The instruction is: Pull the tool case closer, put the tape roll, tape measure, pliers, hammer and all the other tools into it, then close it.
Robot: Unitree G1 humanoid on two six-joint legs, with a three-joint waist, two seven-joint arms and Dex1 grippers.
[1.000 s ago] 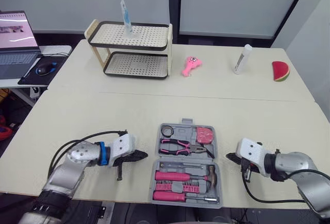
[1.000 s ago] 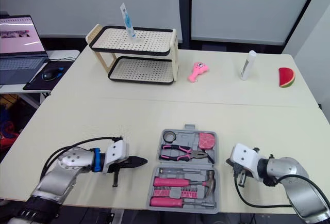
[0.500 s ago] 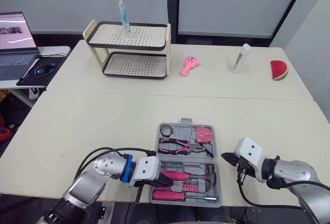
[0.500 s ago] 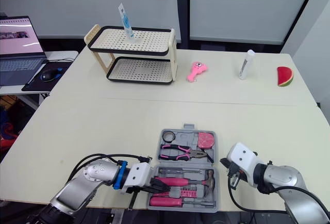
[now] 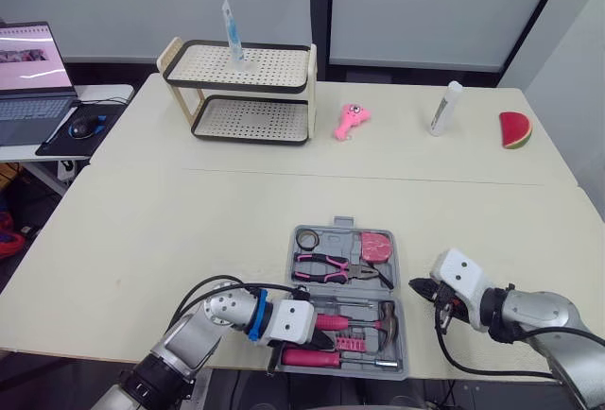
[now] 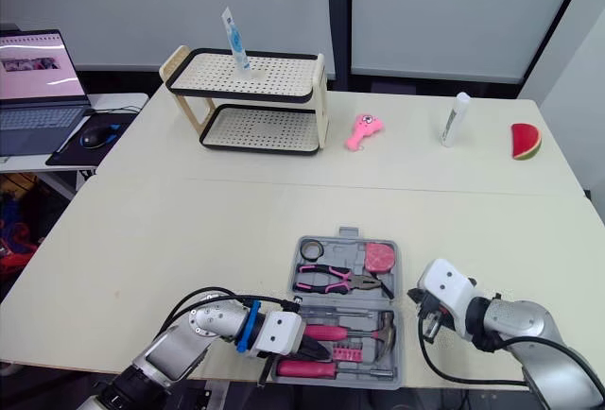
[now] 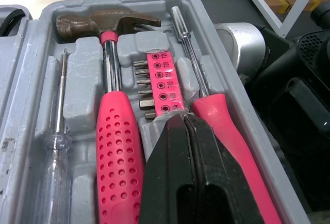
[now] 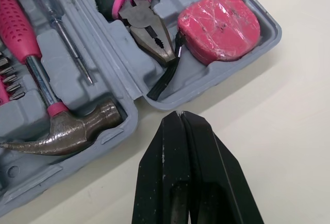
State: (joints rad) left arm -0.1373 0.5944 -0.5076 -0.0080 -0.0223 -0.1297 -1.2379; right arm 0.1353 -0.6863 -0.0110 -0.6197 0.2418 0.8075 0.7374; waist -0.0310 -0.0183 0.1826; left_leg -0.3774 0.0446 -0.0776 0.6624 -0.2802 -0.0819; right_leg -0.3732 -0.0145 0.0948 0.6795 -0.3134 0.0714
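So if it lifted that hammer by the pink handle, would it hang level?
Probably not. The hammer has a steel head that looks heavier than its handle, so it would likely dip head-first. The dimpled grip should resist slipping. It looks stiff throughout.

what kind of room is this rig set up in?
Probably an office or lab test room: a laptop and mouse on a side desk, and a plain table staged with unrelated props, a two-tier rack and a watermelon slice.
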